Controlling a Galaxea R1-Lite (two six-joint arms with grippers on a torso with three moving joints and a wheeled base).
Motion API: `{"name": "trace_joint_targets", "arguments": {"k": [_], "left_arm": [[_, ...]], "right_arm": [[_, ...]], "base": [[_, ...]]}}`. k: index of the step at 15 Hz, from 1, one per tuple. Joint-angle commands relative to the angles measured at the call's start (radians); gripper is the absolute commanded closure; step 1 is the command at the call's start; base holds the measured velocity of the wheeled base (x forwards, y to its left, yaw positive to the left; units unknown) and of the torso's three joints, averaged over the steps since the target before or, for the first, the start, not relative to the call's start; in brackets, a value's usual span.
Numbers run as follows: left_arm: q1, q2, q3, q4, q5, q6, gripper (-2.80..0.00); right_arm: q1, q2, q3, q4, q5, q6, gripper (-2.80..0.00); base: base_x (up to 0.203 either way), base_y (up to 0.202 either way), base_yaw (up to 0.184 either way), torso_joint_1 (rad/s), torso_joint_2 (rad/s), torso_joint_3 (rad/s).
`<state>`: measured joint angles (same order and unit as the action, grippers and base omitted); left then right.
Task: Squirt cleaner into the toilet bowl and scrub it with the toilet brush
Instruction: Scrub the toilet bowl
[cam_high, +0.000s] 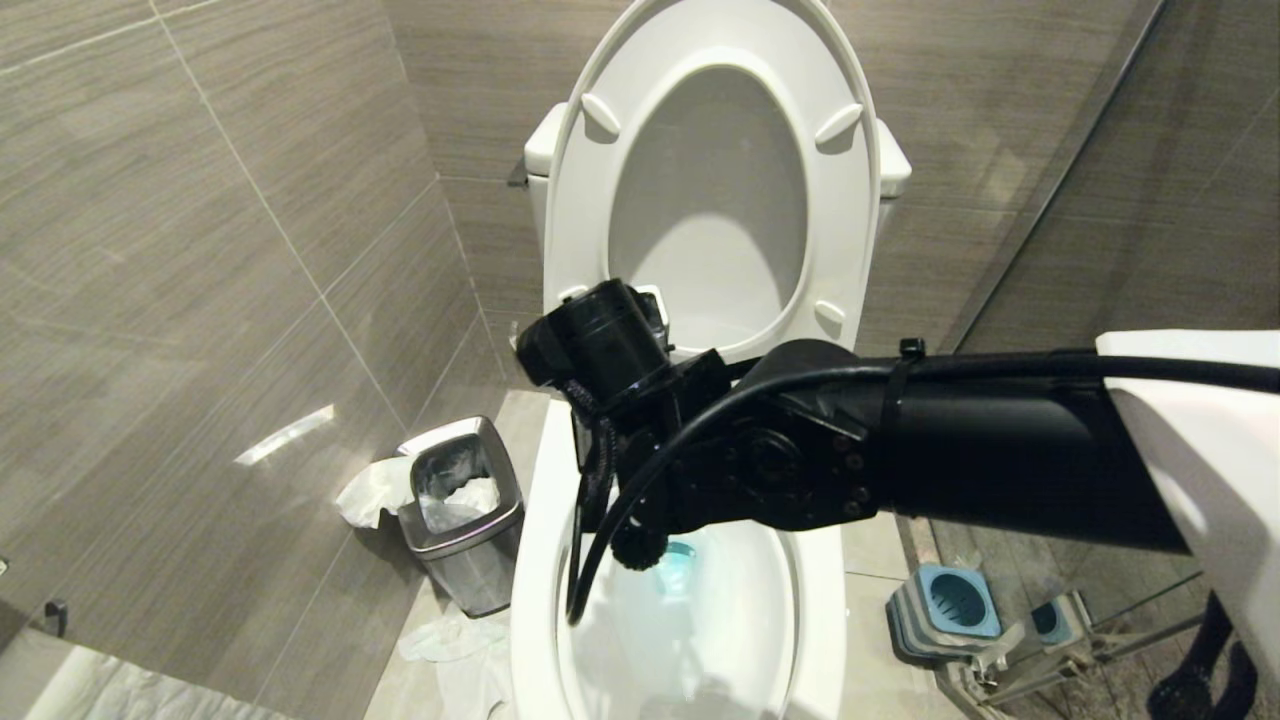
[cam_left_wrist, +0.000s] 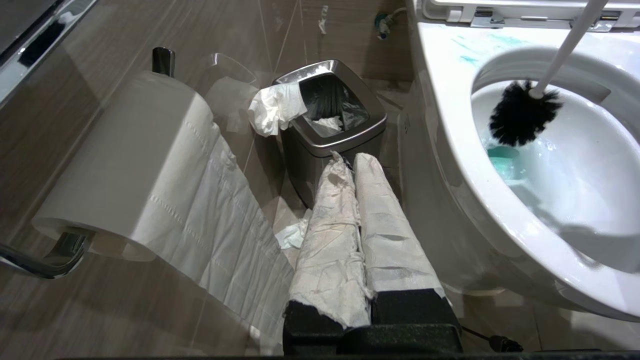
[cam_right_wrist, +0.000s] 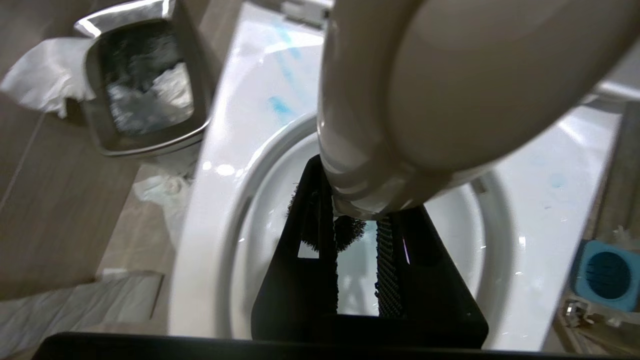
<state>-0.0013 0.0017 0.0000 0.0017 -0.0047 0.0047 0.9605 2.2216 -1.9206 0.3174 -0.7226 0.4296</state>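
The white toilet bowl (cam_high: 535, 560) stands with seat and lid up. Reaching in from the right, my right arm (cam_high: 900, 450) hangs over it. My right gripper (cam_right_wrist: 359, 220) is shut on the toilet brush, whose pale handle (cam_right_wrist: 450, 95) fills the right wrist view. The black bristle head (cam_left_wrist: 522, 117) sits low against the bowl's inner wall, on a slim white handle (cam_left_wrist: 570, 45). Turquoise cleaner (cam_left_wrist: 502, 162) pools just under the bristles, and thin blue smears (cam_left_wrist: 470, 57) mark the rim. My left gripper (cam_left_wrist: 352, 162), fingers wrapped in white paper, is shut and empty beside the bowl.
A square steel waste bin (cam_high: 460, 505) with tissue hanging over its edge stands left of the toilet. The blue-and-grey brush holder (cam_high: 955, 600) sits on the floor to the right, by a glass panel. A toilet-paper roll (cam_left_wrist: 125, 160) hangs on the left wall.
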Motion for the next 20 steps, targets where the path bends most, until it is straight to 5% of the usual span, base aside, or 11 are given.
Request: {"name": "trace_joint_targets", "arguments": {"k": [1,5,10,16,20], "left_arm": [[0.000,0.000,0.000,0.000,0.000,0.000,0.00],[0.000,0.000,0.000,0.000,0.000,0.000,0.00],[0.001,0.000,0.000,0.000,0.000,0.000,0.00],[0.000,0.000,0.000,0.000,0.000,0.000,0.00],[0.000,0.000,0.000,0.000,0.000,0.000,0.00]], "right_arm": [[0.040,-0.008,0.021,0.011,-0.005,0.025,0.00],[0.050,-0.202,0.252,0.062,-0.010,0.081,0.00],[-0.142,-0.320,0.420,0.056,0.005,0.093,0.00],[-0.202,-0.146,0.193,0.049,0.098,0.015,0.00],[-0.066,-0.045,0.025,0.067,0.113,-0.018,0.00]], "base": [[0.000,0.000,0.000,0.000,0.00,0.000],[0.000,0.000,0.000,0.000,0.00,0.000],[0.000,0.000,0.000,0.000,0.00,0.000],[0.000,0.000,0.000,0.000,0.00,0.000],[0.000,0.000,0.000,0.000,0.00,0.000]]}}
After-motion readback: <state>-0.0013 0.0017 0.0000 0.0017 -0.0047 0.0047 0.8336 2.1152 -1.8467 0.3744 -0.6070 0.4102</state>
